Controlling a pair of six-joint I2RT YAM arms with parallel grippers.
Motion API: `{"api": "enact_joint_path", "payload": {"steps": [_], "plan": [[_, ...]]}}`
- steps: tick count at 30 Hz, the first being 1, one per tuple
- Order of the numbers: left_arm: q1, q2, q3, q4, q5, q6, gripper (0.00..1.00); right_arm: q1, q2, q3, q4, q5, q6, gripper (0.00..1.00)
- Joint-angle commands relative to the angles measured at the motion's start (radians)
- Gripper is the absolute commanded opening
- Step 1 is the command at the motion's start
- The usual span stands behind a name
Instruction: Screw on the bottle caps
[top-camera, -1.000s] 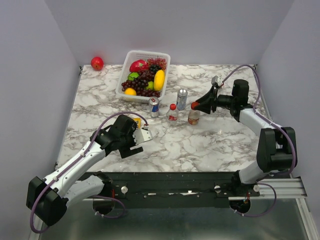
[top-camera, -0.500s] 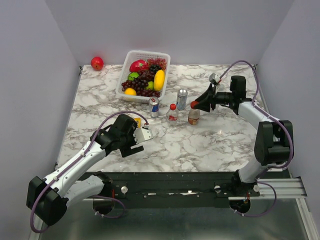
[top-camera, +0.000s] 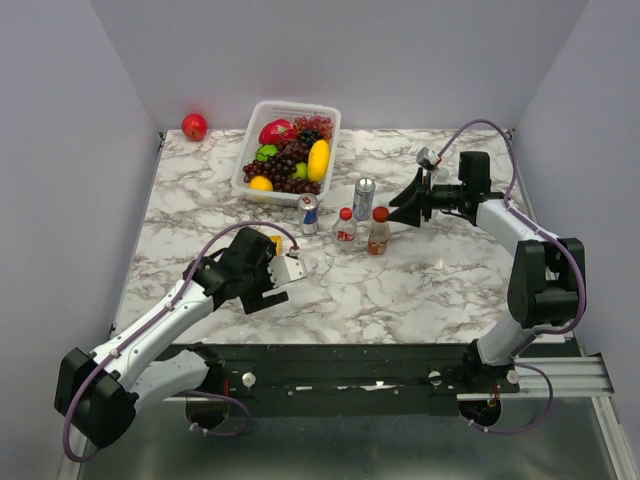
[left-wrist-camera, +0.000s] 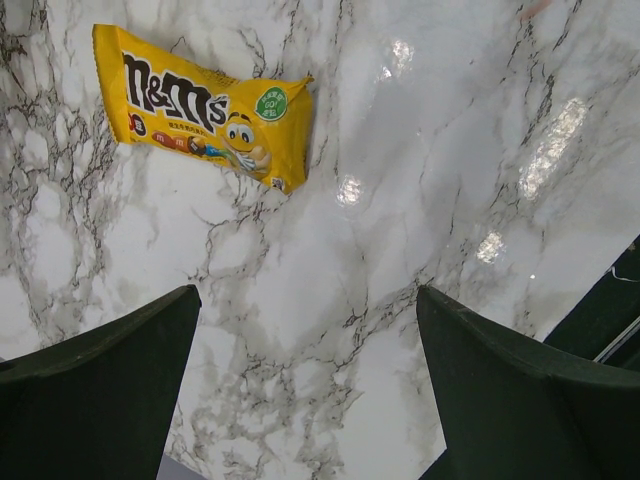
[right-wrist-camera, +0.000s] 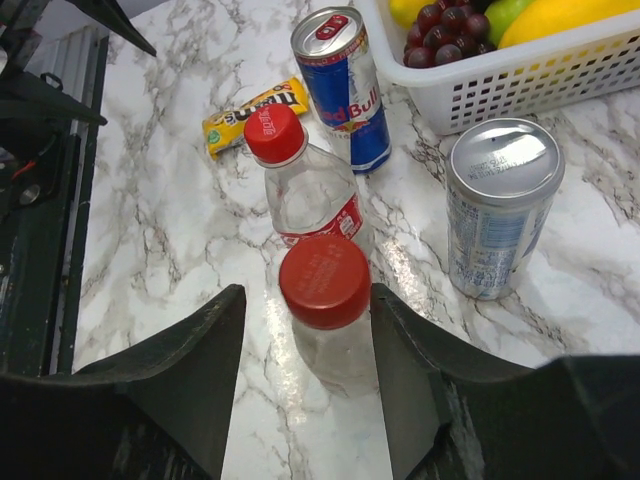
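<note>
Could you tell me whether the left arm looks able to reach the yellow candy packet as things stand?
Probably yes. The left end effector is open above the bare marble table, the yellow candy packet lies flat just ahead of its fingers, and nothing stands between them.

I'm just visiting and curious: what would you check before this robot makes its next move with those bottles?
1. Red cap sits on the nearer bottle: ok.
2. That cap screwed fully tight: cannot tell.
3. Right gripper open, a gap on only one side of the cap: ok.
4. Second bottle capped and upright: ok.
5. Left gripper open and empty: ok.
</note>
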Motion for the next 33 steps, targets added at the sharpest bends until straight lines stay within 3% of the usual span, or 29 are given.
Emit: {"api": "enact_joint_path", "payload": {"steps": [1,33], "plan": [[0.001,-0.003,-0.003,0.014,0.015,0.008,0.98,-0.006,0.020,0.032,-0.035,-0.028,-0.023,0.61],[0.003,0.013,0.003,0.038,0.038,0.014,0.99,-0.006,-0.034,0.022,-0.044,-0.025,-0.057,0.65]]}}
